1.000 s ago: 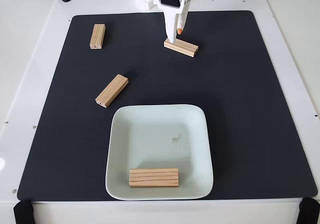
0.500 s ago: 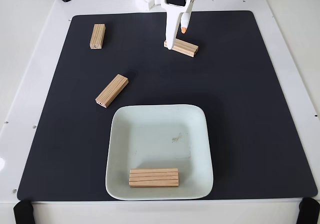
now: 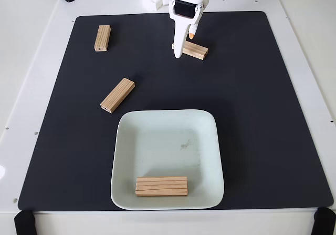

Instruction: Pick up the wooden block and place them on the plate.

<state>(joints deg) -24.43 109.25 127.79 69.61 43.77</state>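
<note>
Lying at upper centre, the light-tan grooved wooden block (image 3: 194,50) points left-right, slightly tilted; the gripper (image 3: 185,46) straddles its left end with jaws spread.

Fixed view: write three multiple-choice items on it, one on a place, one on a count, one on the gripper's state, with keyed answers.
1. Where does the gripper stand?
A. over the plate
B. at the block near the mat's far edge
C. off the mat

2. How many wooden blocks lie on the plate?
A. none
B. one
C. three

3. The gripper's jaws are:
A. open
B. clamped on a block held in the air
C. hidden

Key: 1 B, fingers straddle that block's left end; 2 B, one block on the plate; 3 A, gap between the fingers.
</note>
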